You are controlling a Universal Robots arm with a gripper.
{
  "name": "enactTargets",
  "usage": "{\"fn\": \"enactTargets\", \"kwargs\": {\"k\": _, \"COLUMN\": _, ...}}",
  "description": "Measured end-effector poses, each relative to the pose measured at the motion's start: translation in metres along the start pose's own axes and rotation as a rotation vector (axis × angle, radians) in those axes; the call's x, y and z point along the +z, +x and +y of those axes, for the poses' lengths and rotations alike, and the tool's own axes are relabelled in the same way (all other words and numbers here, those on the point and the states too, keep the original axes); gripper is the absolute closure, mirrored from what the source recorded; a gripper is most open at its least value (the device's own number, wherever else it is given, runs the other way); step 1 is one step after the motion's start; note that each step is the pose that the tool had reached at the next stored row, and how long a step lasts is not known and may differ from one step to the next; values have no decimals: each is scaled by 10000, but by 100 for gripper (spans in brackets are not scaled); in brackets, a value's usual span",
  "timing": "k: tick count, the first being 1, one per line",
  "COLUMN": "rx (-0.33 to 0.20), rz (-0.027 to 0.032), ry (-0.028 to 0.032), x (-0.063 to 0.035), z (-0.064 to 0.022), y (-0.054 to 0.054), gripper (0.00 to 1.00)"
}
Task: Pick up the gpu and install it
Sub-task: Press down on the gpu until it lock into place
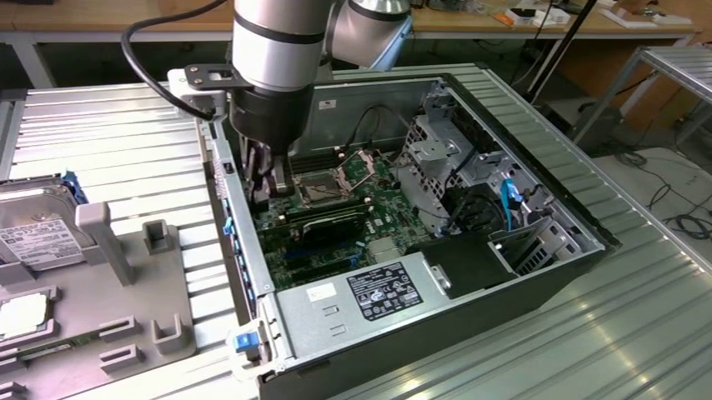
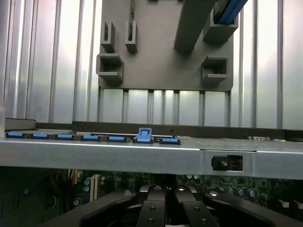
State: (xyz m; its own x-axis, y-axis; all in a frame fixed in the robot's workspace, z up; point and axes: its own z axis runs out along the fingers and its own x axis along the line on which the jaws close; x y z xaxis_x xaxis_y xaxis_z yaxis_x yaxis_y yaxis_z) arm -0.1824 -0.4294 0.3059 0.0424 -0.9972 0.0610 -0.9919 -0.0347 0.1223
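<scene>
Logged arm (image 1: 278,50) reaching down into open computer case (image 1: 468,329), which lay on its side on ribbed metal desk (image 1: 133,133). Found pincer (image 1: 260,179) low inside the case, close against the rear wall on the exterior view's left and just beside the CPU socket (image 1: 329,192). Read pincer as clenched: in the wrist view, saw the fingers drawn together (image 2: 164,208) above the motherboard (image 2: 227,189), with nothing distinct between them. Noted gpu (image 1: 323,218) as a long dark card standing on edge on the motherboard, just beside the socket on the power supply (image 1: 373,292) side, its one end near the pincer. Could not tell whether pincer touched it, nor whether the card sat fully home. Saw row of blue slot clips (image 2: 144,135) along the case's rear rim, one raised above the others. Recorded grey fixture tray (image 1: 133,283) on the desk at the exterior view's left, well apart from the case, with hard drive (image 1: 33,233) resting in it.
</scene>
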Motion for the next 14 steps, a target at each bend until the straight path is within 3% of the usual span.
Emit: {"fn": "enactTargets", "kwargs": {"k": 14, "rx": 35, "rz": 4, "ry": -3, "x": 1, "z": 30, "y": -34, "gripper": 89}}
